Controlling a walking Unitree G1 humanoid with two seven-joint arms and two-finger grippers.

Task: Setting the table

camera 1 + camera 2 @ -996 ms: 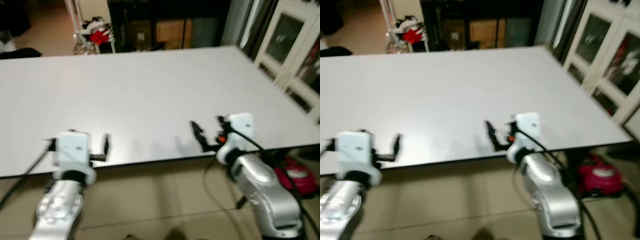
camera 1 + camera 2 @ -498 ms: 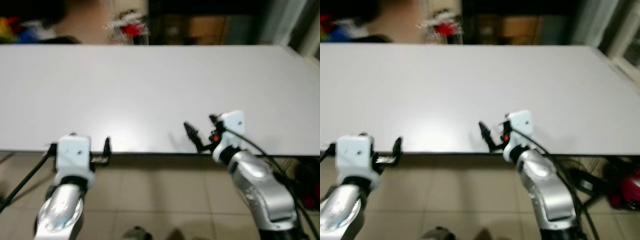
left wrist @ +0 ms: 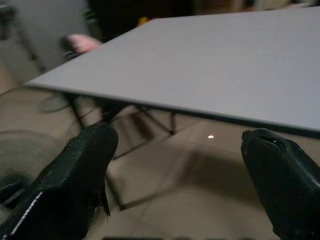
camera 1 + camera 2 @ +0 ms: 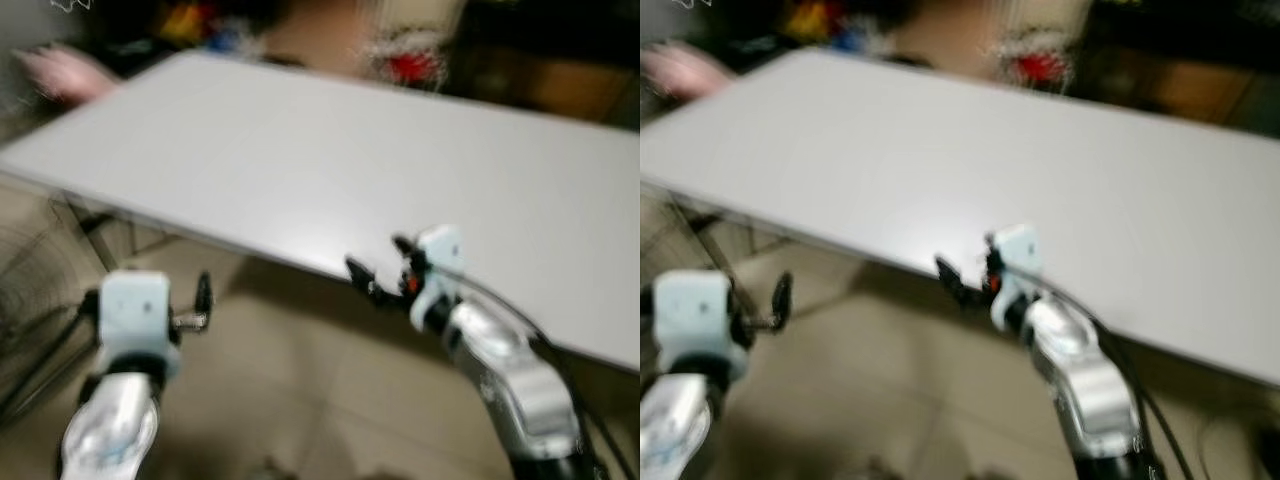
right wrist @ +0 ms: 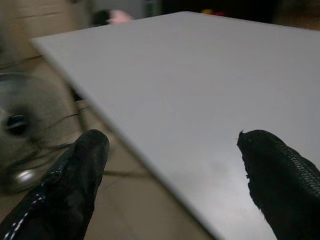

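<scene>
Table [image 4: 300,160] now angled, view swung left | L pincer [image 3: 185,165] wide | R pincer [image 5: 172,170] wide

We see both eye views smeared by blur. Beyond the far edge of the tabletop [image 4: 330,150], red [image 4: 415,68], yellow [image 4: 182,18] and pink [image 4: 55,70] shapes are too blurred to identify. The tabletop's right end is cut off by the frame. Beside its near-left corner, a round fan-like shape [image 5: 20,122] is blurred.
</scene>
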